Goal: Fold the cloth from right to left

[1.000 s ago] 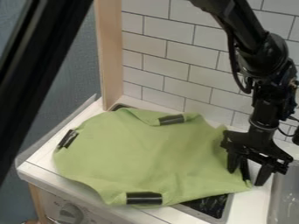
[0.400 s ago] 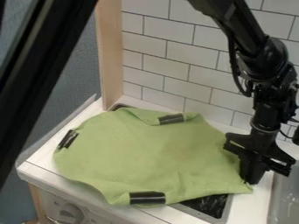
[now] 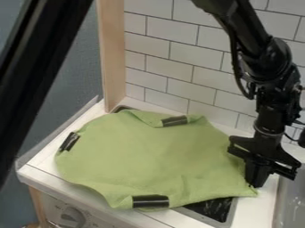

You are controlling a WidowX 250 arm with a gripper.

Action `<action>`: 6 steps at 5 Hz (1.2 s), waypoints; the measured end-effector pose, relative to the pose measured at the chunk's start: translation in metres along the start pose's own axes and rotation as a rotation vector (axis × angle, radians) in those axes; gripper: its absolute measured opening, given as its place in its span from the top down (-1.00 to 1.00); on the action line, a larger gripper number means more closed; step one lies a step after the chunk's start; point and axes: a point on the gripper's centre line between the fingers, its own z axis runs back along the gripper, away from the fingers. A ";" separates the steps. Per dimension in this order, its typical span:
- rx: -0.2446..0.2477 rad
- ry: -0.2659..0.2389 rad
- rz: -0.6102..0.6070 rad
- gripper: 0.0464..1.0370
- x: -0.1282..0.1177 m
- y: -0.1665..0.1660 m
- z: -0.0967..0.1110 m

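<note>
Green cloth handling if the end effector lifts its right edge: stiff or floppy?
Probably floppy: the green cloth ripples and bends along its edges. It looks thin, so likely light for its spread. The black strips on its border may stay stiffer and make it fold unevenly.

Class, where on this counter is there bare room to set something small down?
White counter shows bare between the green cloth and the sink, and in a slim strip at the counter's left corner. It is crowded at the cloth's right edge, by the end effector.
</note>
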 end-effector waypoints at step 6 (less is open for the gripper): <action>-0.148 -0.067 0.017 0.99 -0.037 0.086 0.097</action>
